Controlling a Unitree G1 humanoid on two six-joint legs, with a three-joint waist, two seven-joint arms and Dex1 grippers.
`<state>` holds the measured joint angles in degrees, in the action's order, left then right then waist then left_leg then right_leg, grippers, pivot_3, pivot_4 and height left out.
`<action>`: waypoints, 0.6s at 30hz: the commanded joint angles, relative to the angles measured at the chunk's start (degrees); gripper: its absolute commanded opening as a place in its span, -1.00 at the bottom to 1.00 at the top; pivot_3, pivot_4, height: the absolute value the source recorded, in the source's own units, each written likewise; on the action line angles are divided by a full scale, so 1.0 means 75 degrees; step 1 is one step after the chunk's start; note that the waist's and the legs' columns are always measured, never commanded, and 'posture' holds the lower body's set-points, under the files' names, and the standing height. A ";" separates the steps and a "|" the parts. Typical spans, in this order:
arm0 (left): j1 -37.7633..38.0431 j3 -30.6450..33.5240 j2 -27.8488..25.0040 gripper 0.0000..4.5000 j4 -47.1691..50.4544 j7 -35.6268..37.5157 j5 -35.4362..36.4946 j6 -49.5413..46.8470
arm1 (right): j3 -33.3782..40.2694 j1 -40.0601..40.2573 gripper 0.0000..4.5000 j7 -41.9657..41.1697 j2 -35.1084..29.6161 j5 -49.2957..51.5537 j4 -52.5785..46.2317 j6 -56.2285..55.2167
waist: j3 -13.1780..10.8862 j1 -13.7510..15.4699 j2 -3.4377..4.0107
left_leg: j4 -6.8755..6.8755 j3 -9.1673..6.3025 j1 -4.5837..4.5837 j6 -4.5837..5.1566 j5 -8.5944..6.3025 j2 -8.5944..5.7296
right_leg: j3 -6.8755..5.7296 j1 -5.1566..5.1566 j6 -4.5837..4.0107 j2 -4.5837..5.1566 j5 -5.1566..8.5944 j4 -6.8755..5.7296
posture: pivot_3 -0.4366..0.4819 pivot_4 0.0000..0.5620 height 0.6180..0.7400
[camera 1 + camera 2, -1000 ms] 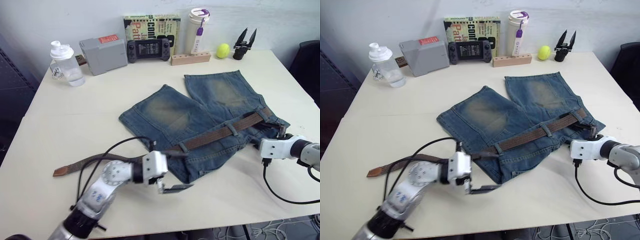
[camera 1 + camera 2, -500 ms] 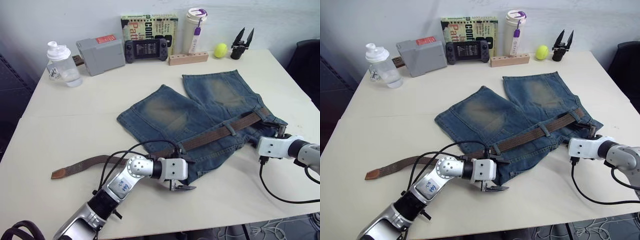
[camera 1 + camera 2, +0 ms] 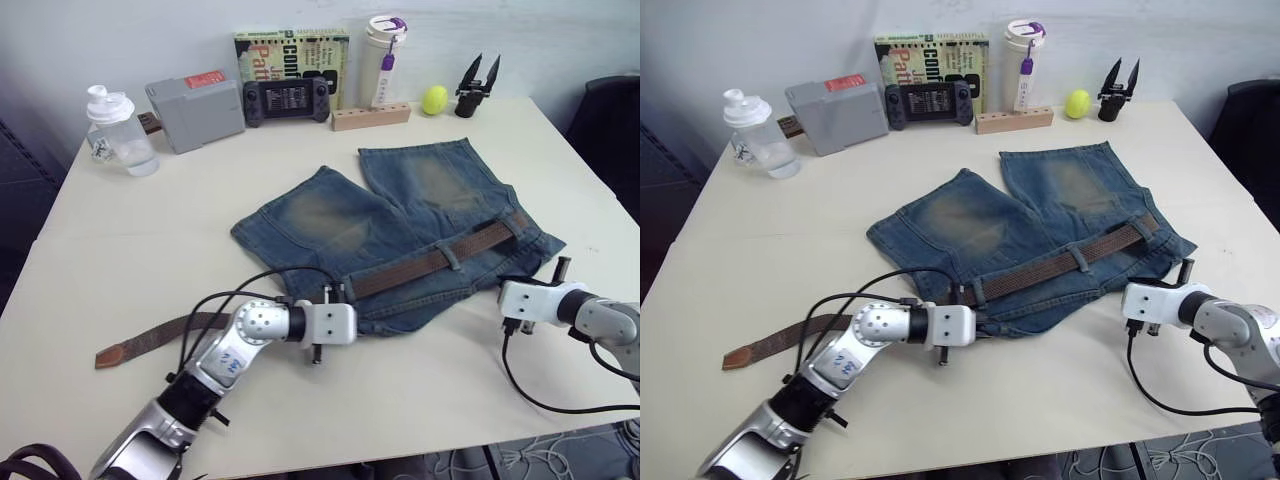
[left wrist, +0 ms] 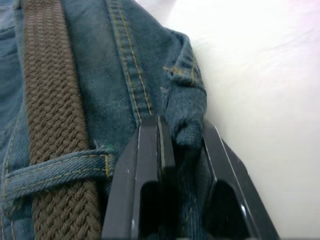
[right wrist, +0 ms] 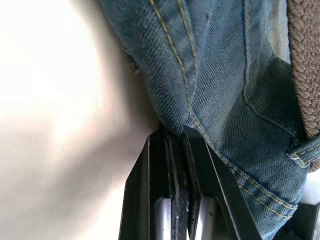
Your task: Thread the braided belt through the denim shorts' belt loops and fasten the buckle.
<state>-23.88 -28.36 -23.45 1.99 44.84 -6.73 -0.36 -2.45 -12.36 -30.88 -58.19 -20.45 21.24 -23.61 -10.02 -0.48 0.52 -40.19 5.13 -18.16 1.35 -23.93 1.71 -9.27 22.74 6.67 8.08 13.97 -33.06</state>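
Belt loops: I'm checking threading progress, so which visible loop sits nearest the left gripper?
The belt loop crossing the braided belt right beside the left gripper, at the waistband's left end. Two other belt loops sit farther along, toward the right gripper.

Faded blue denim shorts (image 3: pixel 400 215) with yellowish worn patches and tan stitching. Brown woven braided belt (image 3: pixel 430 262) with a reddish tan tip. Blue belt loops (image 3: pixel 455 255). Black fingers (image 4: pixel 150 165) on the white left hand (image 3: pixel 330 298). Cream tabletop (image 3: pixel 180 200).
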 commanded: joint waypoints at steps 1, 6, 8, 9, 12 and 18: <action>0.0702 0.1722 -0.1912 -0.91 -0.0561 0.0742 0.0633 -0.0074 | -0.0262 0.0313 -1.00 -0.0456 0.0480 0.0361 -0.1546 0.0344 | 0.0000 -0.0024 0.0000 | 0.0001 0.0000 0.0000 -0.0001 0.0000 0.0003 | 0.0000 0.0001 -0.0001 -0.0002 0.0000 0.0000 | -0.05 -0.47 0.70; 0.0195 0.2205 -0.2991 -0.91 -0.3274 0.0492 0.0318 0.1514 | -0.0745 0.0414 -1.00 -0.0844 0.1324 0.0470 -0.3380 0.1366 | 0.0003 -0.0163 0.0010 | 0.0012 0.0007 0.0026 -0.0039 -0.0014 0.0053 | 0.0001 0.0016 -0.0057 -0.0043 0.0033 -0.0043 | -0.05 -0.47 0.70; -0.0213 0.2246 -0.3275 -0.91 -0.4591 0.0306 0.0154 0.2402 | -0.1044 0.0363 -1.00 -0.0978 0.1746 0.0338 -0.3972 0.1896 | 0.0015 -0.0164 0.0030 | 0.0013 0.0007 0.0033 -0.0041 -0.0013 0.0053 | 0.0003 0.0018 -0.0069 -0.0042 0.0040 -0.0056 | -0.05 -0.47 0.70; -0.0412 0.2249 -0.3349 -0.91 -0.5211 0.0175 0.0087 0.2811 | -0.1150 0.0278 -1.00 -0.0982 0.1952 0.0243 -0.4123 0.2135 | 0.0023 -0.0166 0.0041 | 0.0013 0.0011 0.0043 -0.0048 -0.0015 0.0058 | 0.0003 0.0019 -0.0080 -0.0046 0.0047 -0.0069 | -0.05 -0.47 0.70; -0.0847 0.2124 -0.3461 -0.91 -0.6589 -0.0172 -0.0122 0.3893 | -0.1360 0.0048 -1.00 -0.1040 0.2271 0.0014 -0.4273 0.2629 | 0.0041 -0.0160 0.0071 | 0.0014 0.0032 0.0061 -0.0050 -0.0017 0.0041 | 0.0012 0.0060 -0.0093 -0.0044 0.0055 -0.0101 | -0.05 -0.47 0.70; -0.0367 0.2427 -0.3260 -0.91 -0.6431 0.0342 0.0748 0.4686 | -0.1315 0.0013 -0.85 -0.1150 0.2390 0.0150 -0.4330 0.3408 | 0.0052 -0.0193 0.0089 | 0.0015 0.0053 0.0051 -0.0050 -0.0016 0.0011 | 0.0023 0.0103 -0.0096 -0.0045 0.0057 -0.0119 | -0.05 -0.47 0.70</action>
<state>-31.19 -11.06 -46.04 -42.05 45.04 -0.75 37.74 -15.03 -13.05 -39.15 -38.98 -19.18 -11.94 -0.79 -9.63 -1.93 1.19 -40.06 5.56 -17.82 0.98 -24.05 1.80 -9.09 23.57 5.94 7.75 14.40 -33.99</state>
